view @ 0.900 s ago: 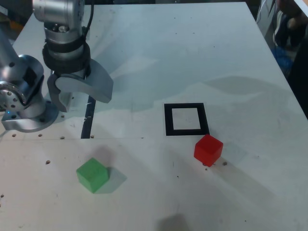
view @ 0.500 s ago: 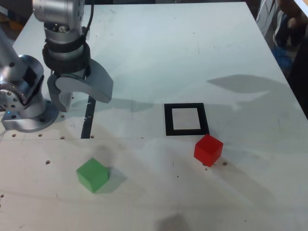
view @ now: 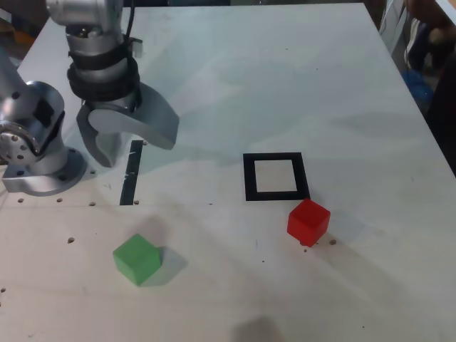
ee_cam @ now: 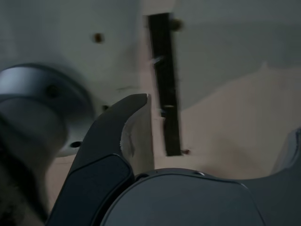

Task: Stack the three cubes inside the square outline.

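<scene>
At five o'clock from the empty outline (view: 250,178) sits the red cube (view: 308,223); green cube (view: 137,259) at eight. Nothing stacked; yellow unseen, perhaps hidden. Gripper (view: 137,147) wide open, apparently empty.

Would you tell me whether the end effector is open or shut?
The end effector is open: the wrist view shows its jaws wide apart.

Counting two cubes in all on one surface (view: 235,85): one red cube (view: 308,222) and one green cube (view: 137,259). Also counting one square outline (view: 249,178) in black tape, plus one straight black strip (view: 131,174), the latter seen once in each view. Adding one arm (view: 104,63) with one pincer (view: 138,155), and one round metal base (view: 53,179).
</scene>
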